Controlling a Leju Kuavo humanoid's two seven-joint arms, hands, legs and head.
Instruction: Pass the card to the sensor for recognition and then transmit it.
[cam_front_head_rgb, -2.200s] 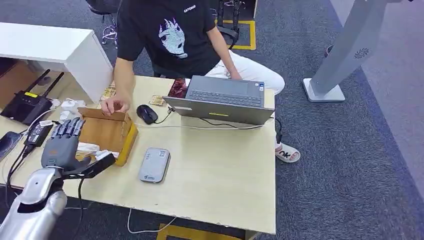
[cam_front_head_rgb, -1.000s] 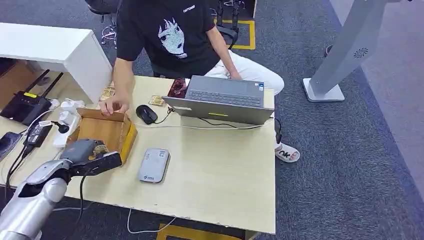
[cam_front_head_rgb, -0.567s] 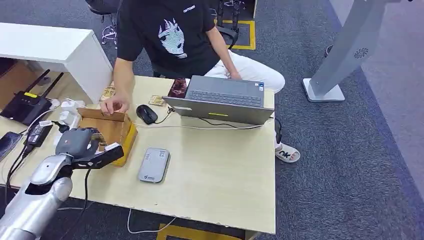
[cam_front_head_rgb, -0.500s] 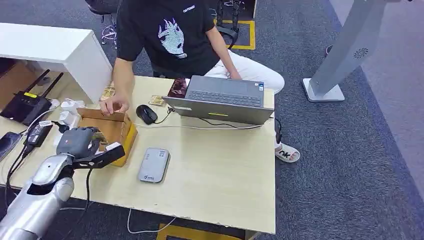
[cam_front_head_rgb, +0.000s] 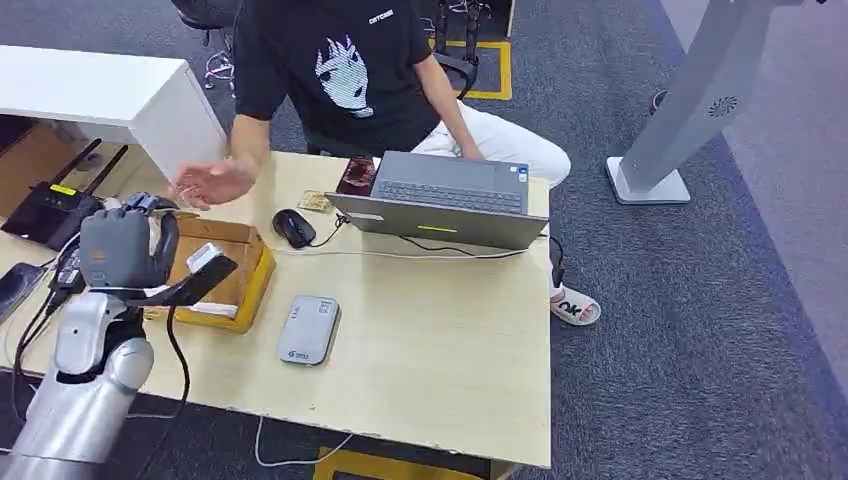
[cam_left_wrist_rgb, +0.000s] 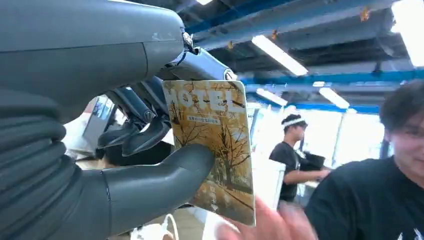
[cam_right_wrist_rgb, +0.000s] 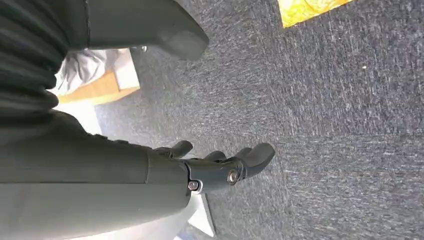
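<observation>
The left arm (cam_front_head_rgb: 85, 390) is showing a rounded silver shell, with a black cable (cam_front_head_rgb: 178, 345) running along it to the wrist. The left hand (cam_front_head_rgb: 118, 250) is wearing a matte grey back plate, a ribbed grey cover, a thick grey thumb and darker fingers (cam_left_wrist_rgb: 135, 132). The right hand (cam_right_wrist_rgb: 220, 165) is showing dark fingers with small silver screws (cam_right_wrist_rgb: 231, 176) at the knuckle

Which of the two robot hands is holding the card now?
The left hand: it pinches the hotel card with its thumb. The right hand holds nothing.
</observation>
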